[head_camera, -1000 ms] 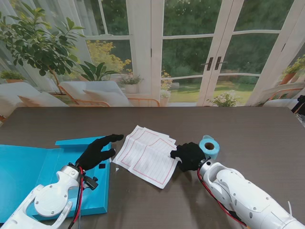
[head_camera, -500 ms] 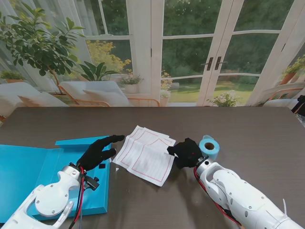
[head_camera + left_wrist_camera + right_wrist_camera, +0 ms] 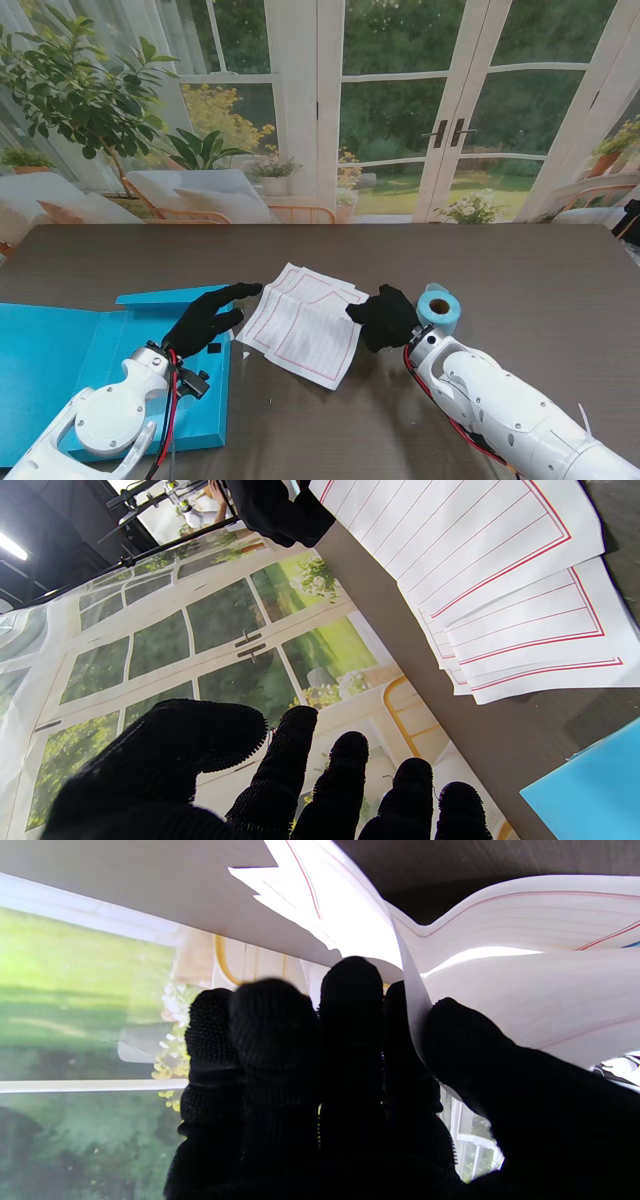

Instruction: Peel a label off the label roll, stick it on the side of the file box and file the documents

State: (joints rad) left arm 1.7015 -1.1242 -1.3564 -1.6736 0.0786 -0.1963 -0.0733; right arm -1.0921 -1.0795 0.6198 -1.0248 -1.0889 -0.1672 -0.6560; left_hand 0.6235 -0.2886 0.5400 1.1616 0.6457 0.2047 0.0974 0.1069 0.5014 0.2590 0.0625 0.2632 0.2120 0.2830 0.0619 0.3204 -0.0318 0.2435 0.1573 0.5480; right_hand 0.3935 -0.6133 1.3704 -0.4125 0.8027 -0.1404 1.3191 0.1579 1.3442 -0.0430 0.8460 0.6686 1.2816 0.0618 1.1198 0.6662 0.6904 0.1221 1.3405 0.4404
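Soft daylight fills the stand view, which is sharp and evenly lit, with only faint shadows under the documents [image 3: 305, 325]. In the right wrist view the right hand [image 3: 350, 1090] is a near-black, slightly blurred silhouette against a washed-out backdrop, the paper glowing where light passes through. The left wrist view is crisp on the sheets, dark in one corner.

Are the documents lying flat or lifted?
Partly lifted: the right robot hand pinches the documents, whose sheets curl up at that edge.
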